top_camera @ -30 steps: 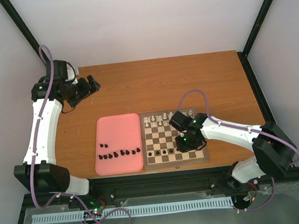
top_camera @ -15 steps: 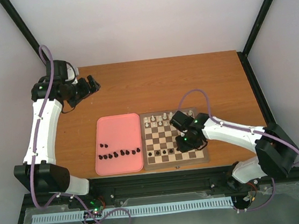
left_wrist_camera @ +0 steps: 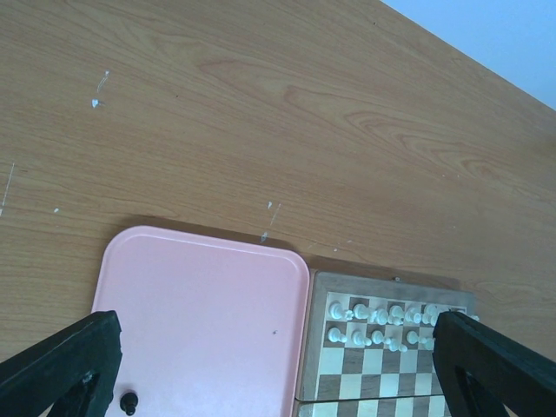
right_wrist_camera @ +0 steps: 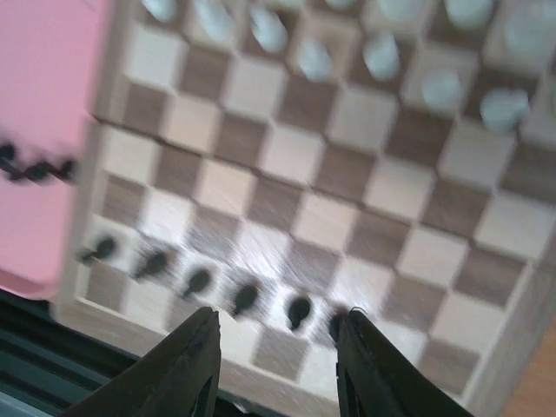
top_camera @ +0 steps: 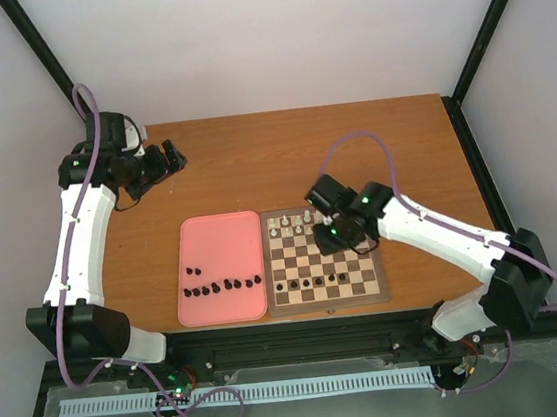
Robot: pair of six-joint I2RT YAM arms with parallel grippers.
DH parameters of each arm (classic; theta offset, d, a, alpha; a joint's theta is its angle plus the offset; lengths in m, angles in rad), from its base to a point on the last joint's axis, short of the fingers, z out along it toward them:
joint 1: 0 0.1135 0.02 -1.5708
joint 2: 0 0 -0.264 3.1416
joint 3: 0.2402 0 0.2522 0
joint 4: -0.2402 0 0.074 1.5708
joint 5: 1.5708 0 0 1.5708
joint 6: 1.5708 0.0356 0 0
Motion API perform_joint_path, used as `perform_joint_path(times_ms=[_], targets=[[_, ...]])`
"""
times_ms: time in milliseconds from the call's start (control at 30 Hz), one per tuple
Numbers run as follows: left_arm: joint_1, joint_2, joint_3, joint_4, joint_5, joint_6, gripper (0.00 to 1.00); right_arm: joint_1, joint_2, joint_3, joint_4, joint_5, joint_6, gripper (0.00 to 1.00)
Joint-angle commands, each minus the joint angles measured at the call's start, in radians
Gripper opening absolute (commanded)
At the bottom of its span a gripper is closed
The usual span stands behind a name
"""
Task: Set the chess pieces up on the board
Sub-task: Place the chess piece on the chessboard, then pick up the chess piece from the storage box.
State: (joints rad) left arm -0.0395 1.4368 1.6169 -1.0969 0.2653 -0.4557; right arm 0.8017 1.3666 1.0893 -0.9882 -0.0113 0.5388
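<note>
Lifted since a second ago, right gripper (right_wrist_camera: 278,320) swung toward 12 o'clock; jaws parted, empty; six pieces (right_wrist_camera: 246,298) on board (right_wrist_camera: 287,208) second row from 6 o'clock; rest on tray (top_camera: 217,241) at 9; risk: a low sweep back could topple them.

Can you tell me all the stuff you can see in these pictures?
table: one, brown wood, under everything.
tray: one, pink, just left of the board.
board: one, light and dark brown checks, middle of the table.
black pieces on the tray: several, black, towards its near edge.
black pieces on the board: about six, black, second-nearest row.
white pieces: many, too small to count, white, board's far rows.
left gripper: one, black, open and empty, above the table's far left corner.
right gripper: one, black, open and empty, above the board.
</note>
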Motion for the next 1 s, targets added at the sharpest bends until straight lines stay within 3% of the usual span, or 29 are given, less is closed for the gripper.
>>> perform_joint_path(times_ms=[0,333,600,967], targets=[[-0.005,-0.008,0.029,0.006,-0.01,0.024,1.0,0.037,0.135,0.215,-0.013,0.026,-0.072,0.38],[-0.005,-0.014,0.067,0.0,-0.008,0.017,1.0,0.185,0.659,0.794,0.059,-0.095,-0.188,0.39],[-0.004,-0.024,0.057,0.007,0.0,0.011,1.0,0.251,0.995,1.125,0.045,-0.243,-0.271,0.41],[-0.005,-0.012,0.061,0.011,0.011,0.005,1.0,0.289,1.187,1.31,0.007,-0.33,-0.315,0.42]])
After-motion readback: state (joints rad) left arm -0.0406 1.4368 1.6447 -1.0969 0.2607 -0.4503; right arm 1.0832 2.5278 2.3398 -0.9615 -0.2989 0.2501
